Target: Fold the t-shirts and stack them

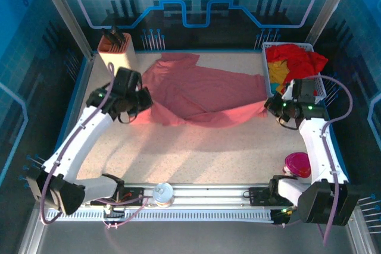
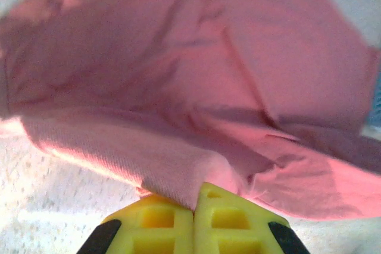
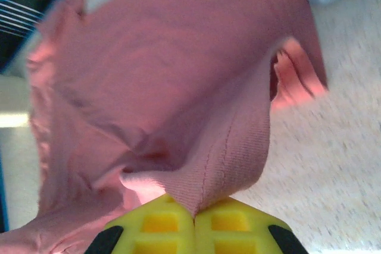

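Note:
A large salmon-pink t-shirt (image 1: 199,93) lies spread and rumpled across the back half of the table. My left gripper (image 1: 143,104) is at its left edge, yellow jaws shut on a pinch of the pink cloth (image 2: 184,188). At the shirt's right end my right gripper (image 1: 269,106) is likewise shut on a hemmed fold of the pink cloth (image 3: 220,176). Red t-shirts (image 1: 297,60) and a yellow one (image 1: 280,72) sit bunched in the white mesh basket (image 1: 319,87) at the back right.
A tan block holder (image 1: 116,52) with dark tools stands at the back left. A magenta lidded cup (image 1: 297,163) sits near the right arm's base, and a clear round lid (image 1: 162,193) lies on the front rail. Bare speckled tabletop (image 1: 196,153) stretches in front of the shirt.

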